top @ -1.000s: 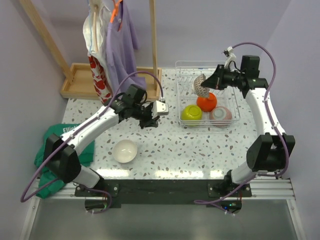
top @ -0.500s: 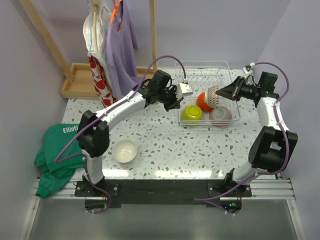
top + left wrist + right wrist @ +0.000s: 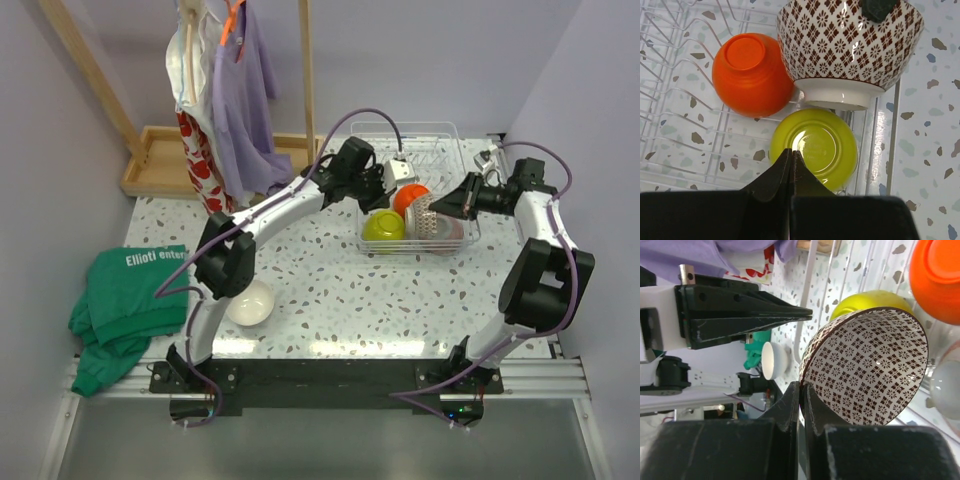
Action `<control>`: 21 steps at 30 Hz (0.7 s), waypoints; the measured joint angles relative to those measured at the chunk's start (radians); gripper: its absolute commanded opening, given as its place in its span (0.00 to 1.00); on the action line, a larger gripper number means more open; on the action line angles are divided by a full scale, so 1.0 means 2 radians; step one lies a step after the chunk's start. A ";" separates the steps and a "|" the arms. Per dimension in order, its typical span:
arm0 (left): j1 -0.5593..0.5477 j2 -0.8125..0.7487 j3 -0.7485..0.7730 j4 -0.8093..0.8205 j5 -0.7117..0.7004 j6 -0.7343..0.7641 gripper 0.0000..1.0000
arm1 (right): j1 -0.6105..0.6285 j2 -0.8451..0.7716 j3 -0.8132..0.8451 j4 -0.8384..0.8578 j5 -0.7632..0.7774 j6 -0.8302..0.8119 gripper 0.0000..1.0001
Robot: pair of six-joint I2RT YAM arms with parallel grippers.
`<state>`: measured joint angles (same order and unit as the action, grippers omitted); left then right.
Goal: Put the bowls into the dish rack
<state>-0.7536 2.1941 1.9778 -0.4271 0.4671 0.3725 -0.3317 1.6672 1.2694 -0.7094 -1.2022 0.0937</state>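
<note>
Brown-patterned bowl (image 3: pixel 865 367) pinched at rim by right claw (image 3: pixel 801 386) over rack (image 3: pixel 415 140); left claw (image 3: pixel 791 151) closed, empty, above green bowl (image 3: pixel 820 145).

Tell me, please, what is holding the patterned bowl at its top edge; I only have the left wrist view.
Observer: The right gripper is shut on the rim of the patterned bowl.
Operator: Is anything in the rack besides the orange bowl and green bowl?
Observer: Yes, a pinkish bowl sits at the near right of the dish rack, apparently upside down.
Operator: Any bowls outside the rack?
Observer: One white bowl stands upright on the table, near the left arm's base.
</note>
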 measured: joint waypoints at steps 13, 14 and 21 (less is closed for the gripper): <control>-0.031 0.005 0.008 -0.001 0.010 0.002 0.00 | -0.013 0.032 0.014 -0.038 -0.024 -0.075 0.00; -0.033 0.005 0.008 -0.002 0.012 0.002 0.00 | -0.014 0.035 0.014 -0.039 -0.027 -0.076 0.00; -0.043 0.018 0.013 -0.003 0.015 0.002 0.00 | -0.029 0.059 0.023 -0.057 -0.056 -0.086 0.00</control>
<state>-0.8398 2.2299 2.0041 -0.4335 0.4980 0.3767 -0.3893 1.7855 1.3148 -0.8234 -1.3136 -0.0776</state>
